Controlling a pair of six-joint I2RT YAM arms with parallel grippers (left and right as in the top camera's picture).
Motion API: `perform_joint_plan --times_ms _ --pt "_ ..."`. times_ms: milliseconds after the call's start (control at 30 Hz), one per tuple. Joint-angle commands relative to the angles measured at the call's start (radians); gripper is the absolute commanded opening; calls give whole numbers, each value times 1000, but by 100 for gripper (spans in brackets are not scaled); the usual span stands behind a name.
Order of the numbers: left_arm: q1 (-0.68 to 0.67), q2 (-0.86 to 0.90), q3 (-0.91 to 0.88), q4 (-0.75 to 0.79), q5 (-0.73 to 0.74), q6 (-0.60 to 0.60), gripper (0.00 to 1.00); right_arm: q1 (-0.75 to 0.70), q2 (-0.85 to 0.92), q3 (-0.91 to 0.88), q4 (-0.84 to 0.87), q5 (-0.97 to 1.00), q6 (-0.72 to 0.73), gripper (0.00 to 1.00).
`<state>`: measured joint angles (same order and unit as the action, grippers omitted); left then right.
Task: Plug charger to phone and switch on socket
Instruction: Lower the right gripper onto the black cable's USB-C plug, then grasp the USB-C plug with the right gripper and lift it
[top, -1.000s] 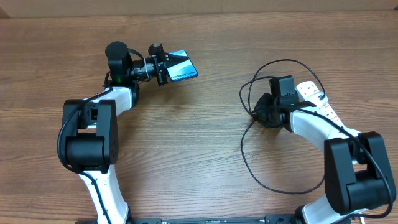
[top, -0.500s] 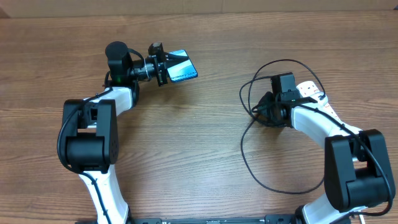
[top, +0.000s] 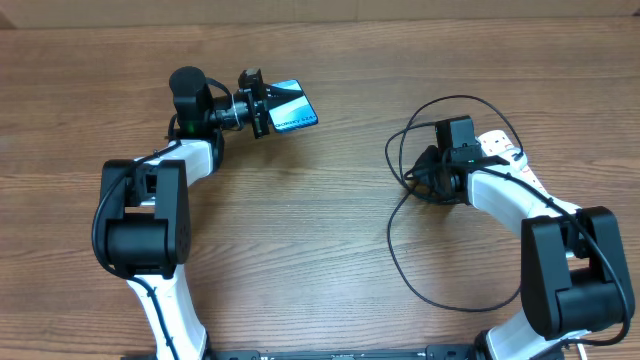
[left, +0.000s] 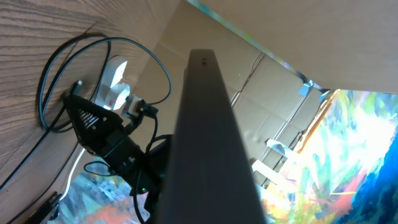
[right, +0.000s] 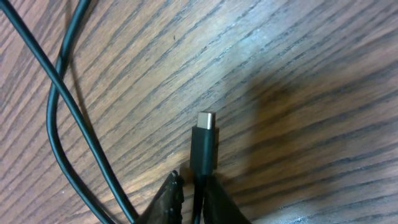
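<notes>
Left gripper (top: 262, 104) upper left, jaws tight on phone (top: 292, 106), right gripper (right: 194, 196) pinching charger (right: 203, 146) tip, socket (top: 503, 150) far right

Lit blue phone (top: 291, 106), tilted, way left of the white socket (top: 500, 148); black charger (right: 202, 146) loops just beside it, tip unplugged.

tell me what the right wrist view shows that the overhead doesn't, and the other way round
Only the right wrist: the charger's metal connector tip, sticking out from the right gripper that pinches it. Only the overhead: the phone held by the left gripper, and the socket. Both: the charger cable looping on the wood table.
</notes>
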<state>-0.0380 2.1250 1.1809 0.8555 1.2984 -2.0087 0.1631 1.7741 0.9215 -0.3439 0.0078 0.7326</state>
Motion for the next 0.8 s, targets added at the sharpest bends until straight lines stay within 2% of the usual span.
perform_joint_plan --times_ms 0,67,233,367,500,633,767 --pt "-8 0 28 9 18 19 4 -6 9 27 5 18 -3 7" --pt "-8 0 28 9 19 20 5 -6 9 27 5 18 -3 4" --pt "-8 0 28 8 30 33 4 -8 9 28 -3 9 -4 4" --pt "-8 0 28 -2 31 69 4 -17 -2 52 -24 -135 -88 4" --pt "-8 0 28 -107 45 161 4 -21 -63 84 -70 -267 -179 4" --pt "-8 0 28 -266 45 312 4 -21 -190 89 -116 -407 -311 4" --pt "-8 0 28 -305 45 373 4 -21 -293 89 -206 -511 -451 4"
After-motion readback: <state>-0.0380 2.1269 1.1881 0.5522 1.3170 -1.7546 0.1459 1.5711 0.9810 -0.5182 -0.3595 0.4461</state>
